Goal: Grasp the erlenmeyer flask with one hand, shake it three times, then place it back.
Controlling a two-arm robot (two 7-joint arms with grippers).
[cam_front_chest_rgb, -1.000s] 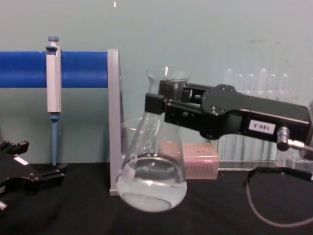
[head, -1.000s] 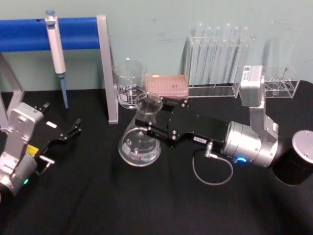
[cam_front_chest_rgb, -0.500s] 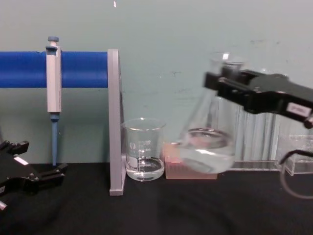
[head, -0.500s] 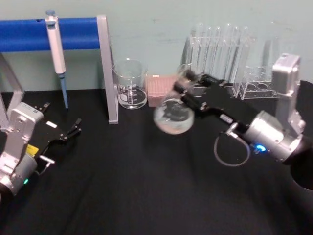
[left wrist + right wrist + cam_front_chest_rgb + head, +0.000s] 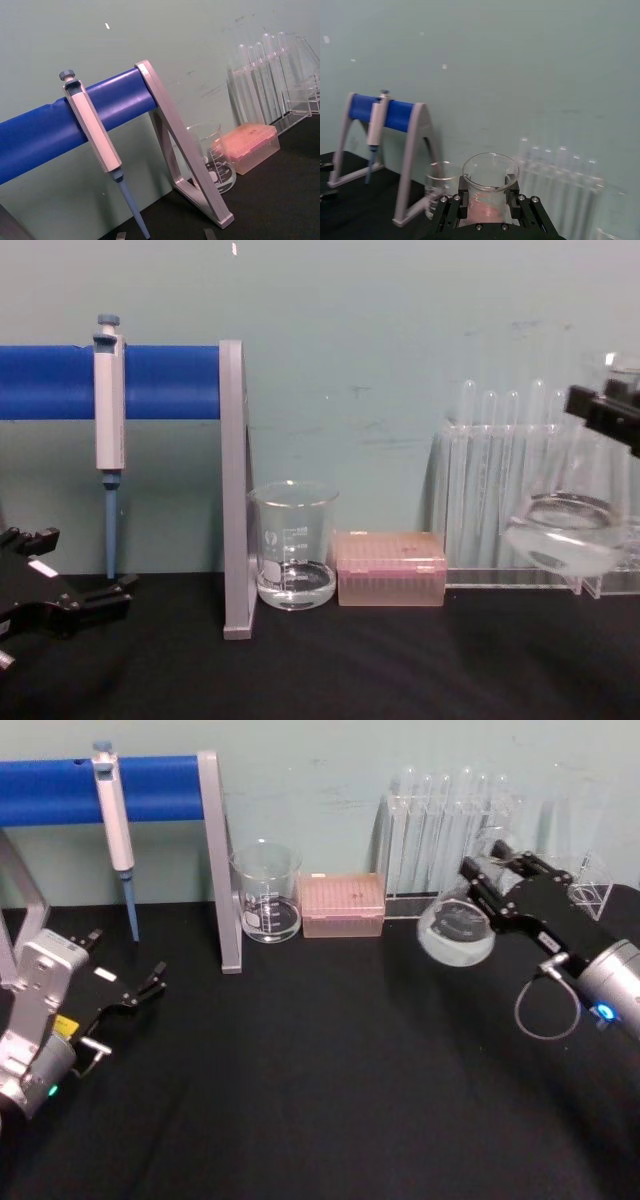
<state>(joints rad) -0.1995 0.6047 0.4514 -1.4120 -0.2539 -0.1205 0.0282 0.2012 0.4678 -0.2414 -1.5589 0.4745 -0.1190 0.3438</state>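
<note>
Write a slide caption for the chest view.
Right hand holds the clear glass conical flask aloft, liquid inside, before the clear test tube rack; left hand parked at left edge.

pipette (image 5: 112,810) on blue stand (image 5: 55,788) | beaker (image 5: 265,895) nxt to pink tip box (image 5: 343,905) | tube rack (image 5: 435,845)
</note>
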